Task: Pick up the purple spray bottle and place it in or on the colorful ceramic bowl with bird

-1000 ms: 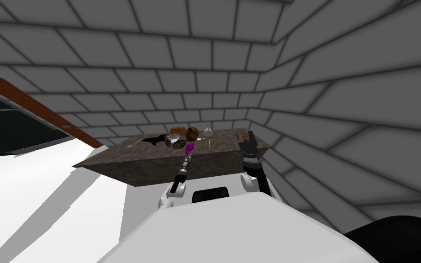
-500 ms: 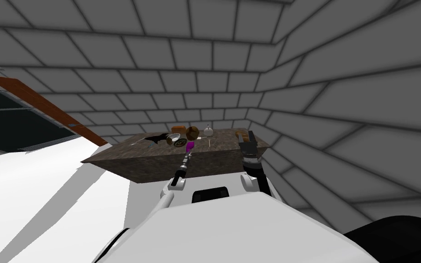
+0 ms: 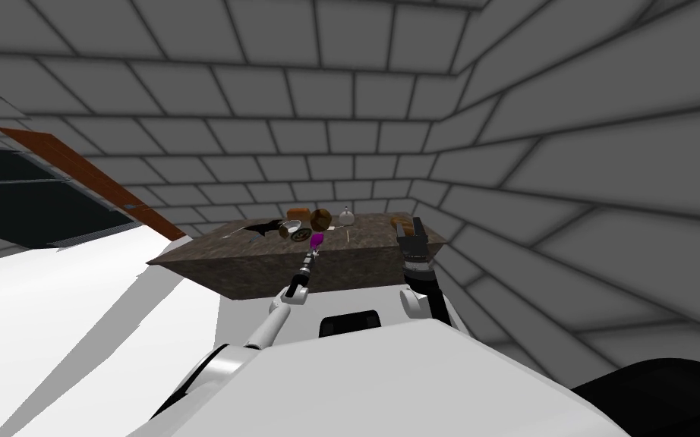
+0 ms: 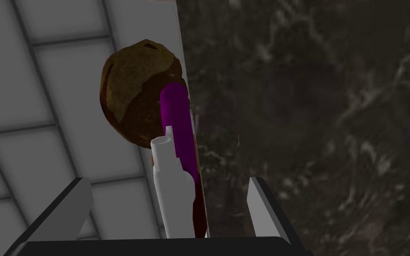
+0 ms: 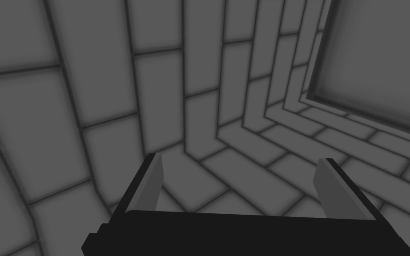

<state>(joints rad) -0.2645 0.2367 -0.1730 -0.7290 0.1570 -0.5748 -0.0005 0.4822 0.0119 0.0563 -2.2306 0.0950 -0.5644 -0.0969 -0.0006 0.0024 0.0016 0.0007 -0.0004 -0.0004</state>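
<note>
Around purple spray bottle (image 4: 178,129), left gripper (image 4: 168,180) spread

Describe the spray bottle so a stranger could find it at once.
Find the dark marbled table by the grey tiled wall. Among the things on it, the spray bottle sits between the open fingers of the left gripper, beside a brown ball. It alone is bright purple, with a white head.

No readable text or labels anywhere
</note>
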